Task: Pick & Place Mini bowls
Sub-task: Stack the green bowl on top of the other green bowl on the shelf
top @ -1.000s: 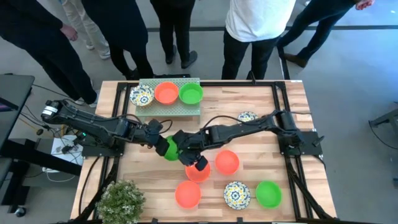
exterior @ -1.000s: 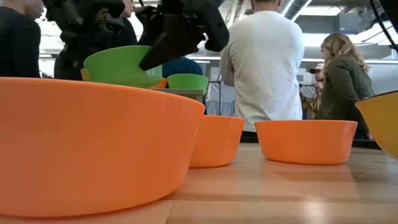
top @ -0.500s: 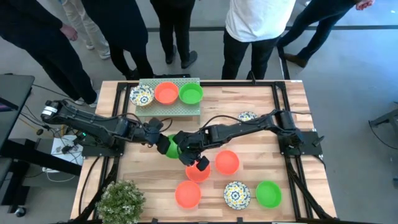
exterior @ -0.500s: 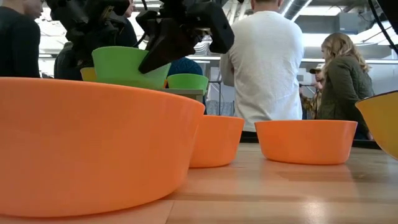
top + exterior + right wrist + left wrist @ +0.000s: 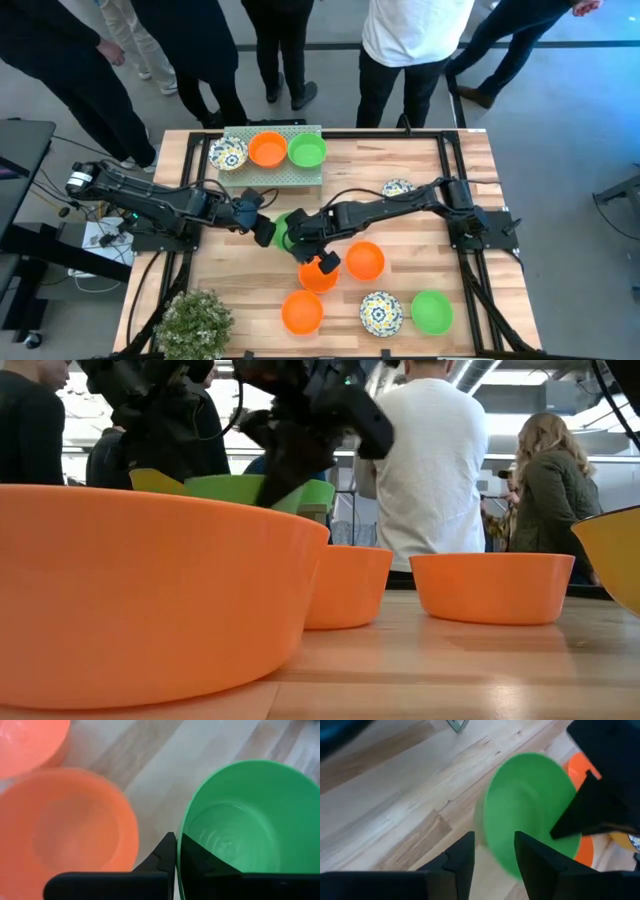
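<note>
Near the middle of the high view, a green mini bowl is pinched by its rim in the right gripper, fingers clamped together on the wall. In the low view it is held tilted, mouth upward, above the table. The left gripper sits just beside it, fingers parted and off the bowl.

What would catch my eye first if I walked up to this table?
Mid-table, the two dark arms meet over one green bowl: the right gripper pinches its rim, while the left gripper stands open beside it. Orange bowls dot the near half, and three more bowls sit on a raised green tray at the far edge.
</note>
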`<state>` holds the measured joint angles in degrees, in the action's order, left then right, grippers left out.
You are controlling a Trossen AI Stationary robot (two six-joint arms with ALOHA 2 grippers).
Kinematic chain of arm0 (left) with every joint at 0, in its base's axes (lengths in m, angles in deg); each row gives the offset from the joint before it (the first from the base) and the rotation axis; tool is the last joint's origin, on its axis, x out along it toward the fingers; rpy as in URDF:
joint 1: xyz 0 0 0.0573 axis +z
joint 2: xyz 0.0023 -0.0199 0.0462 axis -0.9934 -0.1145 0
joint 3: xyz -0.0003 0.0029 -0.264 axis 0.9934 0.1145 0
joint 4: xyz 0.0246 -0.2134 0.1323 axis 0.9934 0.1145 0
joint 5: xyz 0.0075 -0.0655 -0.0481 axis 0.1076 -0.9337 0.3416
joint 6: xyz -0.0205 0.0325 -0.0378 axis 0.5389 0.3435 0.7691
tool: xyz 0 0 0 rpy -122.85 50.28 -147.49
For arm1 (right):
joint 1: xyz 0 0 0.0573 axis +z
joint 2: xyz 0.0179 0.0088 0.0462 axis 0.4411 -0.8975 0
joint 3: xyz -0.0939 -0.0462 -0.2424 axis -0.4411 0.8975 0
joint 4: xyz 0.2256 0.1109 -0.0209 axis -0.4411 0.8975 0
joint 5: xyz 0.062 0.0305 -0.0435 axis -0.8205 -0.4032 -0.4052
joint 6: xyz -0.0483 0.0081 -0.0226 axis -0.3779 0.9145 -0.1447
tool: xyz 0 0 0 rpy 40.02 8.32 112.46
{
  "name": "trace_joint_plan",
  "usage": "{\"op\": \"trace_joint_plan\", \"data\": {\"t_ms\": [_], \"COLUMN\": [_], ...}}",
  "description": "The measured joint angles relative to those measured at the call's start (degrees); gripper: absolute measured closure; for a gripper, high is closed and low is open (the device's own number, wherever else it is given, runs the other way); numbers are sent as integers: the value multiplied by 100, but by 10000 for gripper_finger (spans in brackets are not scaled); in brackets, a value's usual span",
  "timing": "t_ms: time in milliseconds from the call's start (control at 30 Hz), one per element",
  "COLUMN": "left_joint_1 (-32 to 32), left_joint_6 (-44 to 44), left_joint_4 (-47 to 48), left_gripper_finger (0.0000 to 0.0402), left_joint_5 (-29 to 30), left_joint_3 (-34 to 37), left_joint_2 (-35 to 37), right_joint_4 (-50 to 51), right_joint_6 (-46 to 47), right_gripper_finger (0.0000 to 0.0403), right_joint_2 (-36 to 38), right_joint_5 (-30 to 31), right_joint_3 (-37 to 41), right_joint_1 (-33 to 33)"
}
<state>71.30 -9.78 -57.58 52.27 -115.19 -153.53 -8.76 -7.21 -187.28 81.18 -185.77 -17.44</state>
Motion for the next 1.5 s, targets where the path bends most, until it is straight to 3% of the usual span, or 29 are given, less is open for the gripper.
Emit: {"op": "trace_joint_plan", "data": {"t_ms": [400,700,1033,1200,1500], "left_joint_1": [0,0,0,0,0], "left_joint_6": [-2,-2,-2,-2,-2], "left_joint_4": [-98,-126,-189,-214,-319], "left_gripper_finger": [265,266,266,266,266], "left_joint_5": [35,35,35,35,37], "left_joint_3": [0,0,0,0,0], "left_joint_2": [2,2,2,2,4], "right_joint_4": [1768,1706,981,782,487], "right_joint_6": [1134,1016,974,714,-36], "right_gripper_finger": [400,400,398,399,399], "right_joint_2": [788,1889,2452,2151,1536], "right_joint_5": [1118,2104,1882,909,802], "right_joint_3": [1,1,-2,-4,-4], "right_joint_1": [171,-49,-855,-1336,-1881]}}
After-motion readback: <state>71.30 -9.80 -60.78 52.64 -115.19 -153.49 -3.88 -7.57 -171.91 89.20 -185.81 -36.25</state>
